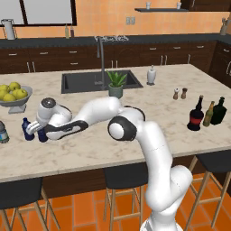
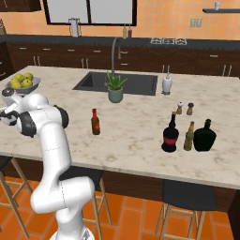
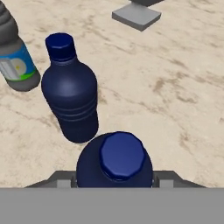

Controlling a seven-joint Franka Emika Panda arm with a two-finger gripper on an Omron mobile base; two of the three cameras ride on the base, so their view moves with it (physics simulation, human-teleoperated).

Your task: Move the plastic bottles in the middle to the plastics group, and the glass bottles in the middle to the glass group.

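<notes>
My gripper (image 1: 40, 134) (image 3: 113, 181) is at the counter's left end, shut on a small dark blue plastic bottle (image 3: 118, 159) (image 1: 43, 135) that stands upright, its fingers tight against both sides. Just beside it are the plastics group's dark blue capped bottle (image 3: 72, 103) (image 1: 26, 129) and its greyish clear bottle (image 3: 15, 61) (image 1: 2, 133). The slim brown bottle with a red cap (image 2: 95, 122) stands alone mid-counter. At the right, the round black bottle with a red label (image 1: 196, 115) (image 2: 170, 134) stands next to the glass group's amber bottle (image 1: 208, 113) (image 2: 189, 136) and broad dark bottle (image 1: 219, 111) (image 2: 205, 136).
A grey bowl of yellow fruit (image 1: 13, 95) stands behind the plastics group, with its base (image 3: 136, 15) close by. A potted plant (image 1: 116, 84) and the sink (image 1: 81, 81) lie mid-counter. Salt and pepper shakers (image 1: 179, 94) stand behind the glass group. Stools (image 1: 119, 178) line the counter's front edge.
</notes>
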